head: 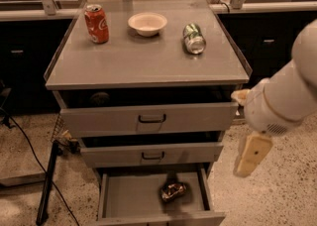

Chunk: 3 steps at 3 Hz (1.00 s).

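The cream, blocky hand (251, 154) hangs off the cabinet's right side beside the middle drawer, touching nothing, and it is open. At its 8 o'clock a crinkled, shiny bag (173, 190) lies apart from it in the pulled-out grey metal bottom drawer (119, 197). Toward 11 o'clock the smooth grey tabletop (138, 56) carries an upright red can (96, 23), a round white bowl (147, 23) and a green can (194, 38) on its side.

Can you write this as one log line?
gripper low, right of drawer cabinet | bottom drawer open, snack bag inside | top: cola can, bowl, green can on side
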Each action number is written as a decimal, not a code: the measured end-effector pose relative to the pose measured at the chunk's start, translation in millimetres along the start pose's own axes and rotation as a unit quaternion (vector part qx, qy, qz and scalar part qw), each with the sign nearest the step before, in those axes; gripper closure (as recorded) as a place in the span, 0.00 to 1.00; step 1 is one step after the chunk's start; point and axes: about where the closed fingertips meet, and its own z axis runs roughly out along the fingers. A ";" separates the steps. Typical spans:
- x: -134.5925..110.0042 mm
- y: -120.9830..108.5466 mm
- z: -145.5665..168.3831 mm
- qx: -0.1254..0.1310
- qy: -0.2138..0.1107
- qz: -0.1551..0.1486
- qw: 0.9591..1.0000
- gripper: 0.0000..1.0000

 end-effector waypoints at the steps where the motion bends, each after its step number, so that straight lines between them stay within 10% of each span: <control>1: 5.7 19.3 52.0 -0.013 -0.006 0.001 1.000 0.00; 3: 16.5 37.4 117.8 -0.002 0.006 0.001 1.000 0.00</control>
